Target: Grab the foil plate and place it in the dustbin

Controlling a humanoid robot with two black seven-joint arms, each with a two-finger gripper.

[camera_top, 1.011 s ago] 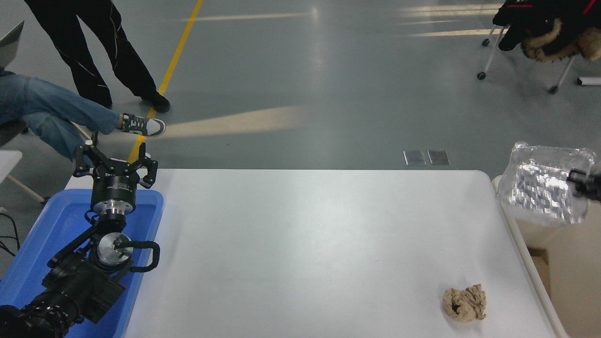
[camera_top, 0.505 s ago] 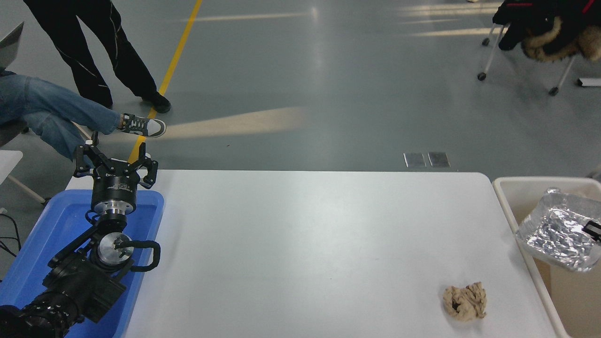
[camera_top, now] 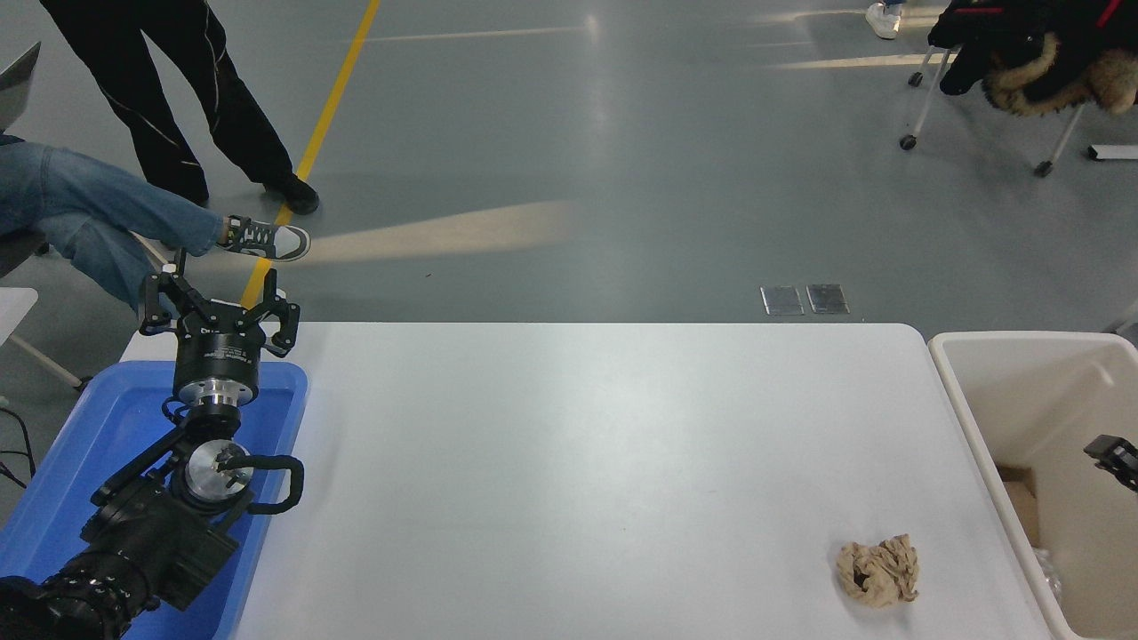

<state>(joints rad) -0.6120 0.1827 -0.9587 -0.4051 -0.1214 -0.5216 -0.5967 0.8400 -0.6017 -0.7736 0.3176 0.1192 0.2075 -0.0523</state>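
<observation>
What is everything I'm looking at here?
table: one, white, centre.
blue tray: one, table's left end, under the parked arm.
paper wad: one, tan, crumpled, table's near right.
dustbin: one, cream, beside the table's right end.
foil plate: only a silvery glint low inside the dustbin, probably it.
chair with dark coat: one, far right.
people: two pairs of legs, black trousers and blue jeans, far left.
left pincer: black, open, over the tray's far end.
right pincer: black, at the right edge over the dustbin.

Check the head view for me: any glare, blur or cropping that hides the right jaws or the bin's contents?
Head view: sharp, evenly lit; pale glare streaks only on the far floor. The right gripper is cropped by the right edge over the dustbin, so its jaws are unreadable. The bin's bottom is mostly cut off.
</observation>
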